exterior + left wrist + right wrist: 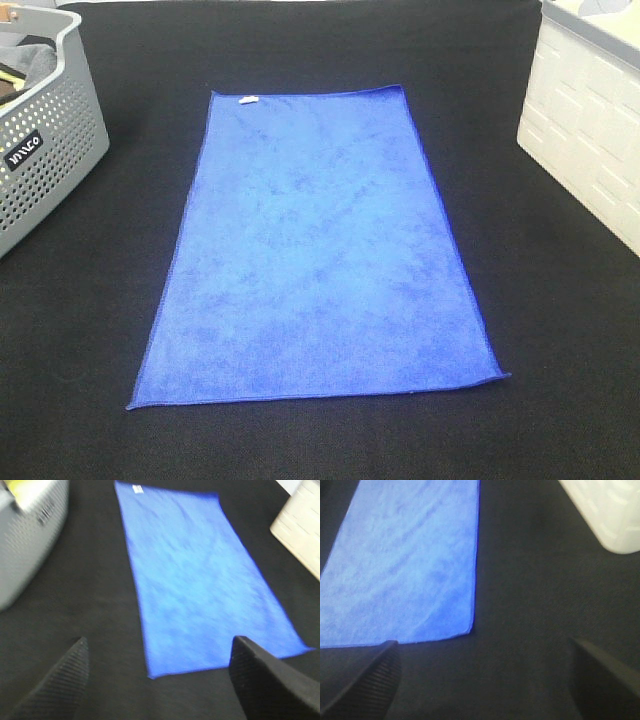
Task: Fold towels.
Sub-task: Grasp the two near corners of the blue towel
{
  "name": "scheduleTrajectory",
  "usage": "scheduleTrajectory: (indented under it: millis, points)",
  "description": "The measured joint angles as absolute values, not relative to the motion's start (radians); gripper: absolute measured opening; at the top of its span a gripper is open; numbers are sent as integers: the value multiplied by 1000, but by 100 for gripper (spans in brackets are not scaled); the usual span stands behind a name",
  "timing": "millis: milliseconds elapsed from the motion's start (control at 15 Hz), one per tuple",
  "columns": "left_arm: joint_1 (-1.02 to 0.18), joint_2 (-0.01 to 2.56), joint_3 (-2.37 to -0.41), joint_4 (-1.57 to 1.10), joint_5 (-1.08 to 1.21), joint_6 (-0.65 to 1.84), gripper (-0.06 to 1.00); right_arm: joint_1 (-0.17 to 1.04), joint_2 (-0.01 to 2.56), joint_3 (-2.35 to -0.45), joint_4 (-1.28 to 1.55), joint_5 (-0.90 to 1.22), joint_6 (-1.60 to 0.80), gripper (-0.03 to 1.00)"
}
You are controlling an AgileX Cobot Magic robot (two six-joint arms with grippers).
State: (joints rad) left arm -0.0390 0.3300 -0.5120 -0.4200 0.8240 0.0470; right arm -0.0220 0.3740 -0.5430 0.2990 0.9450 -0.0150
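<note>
Lying flat: one blue towel, both grippers spread near its close edge

Neither arm shows in the high view, so the grippers are seen only through their own wrist cameras, and the left wrist picture is smeared with blur. The grey basket [55, 150] at the far left is cut off by the frame, and too little of its contents shows to name them. The white bin [590, 140] at the far right is cropped too.

The towel [315, 250] lies flat and unfolded in the middle of the black table cover [560, 350], with its white tag [248, 99] at the far left corner. The left gripper [161, 641] hangs over the towel's near short edge, its fingers [60, 680] wide apart and holding nothing. The right gripper [481, 644] hangs by the near right corner, which lies just beyond the gap between its fingers [370, 680]. It too is spread wide and empty. Neither touches the cloth.

Count: one towel, one tag, one basket, one bin, two grippers with two fingers each.
</note>
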Motion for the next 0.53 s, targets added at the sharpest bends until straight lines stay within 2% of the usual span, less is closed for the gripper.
scheduleTrajectory:
  millis: [267, 533]
  points:
    - [-39, 639, -512, -553, 815, 60, 74, -22, 691, -571, 316, 905, -55, 82]
    - [-39, 977, -513, -659, 750, 232, 74, -22, 1012, -625, 332, 875, -105, 81]
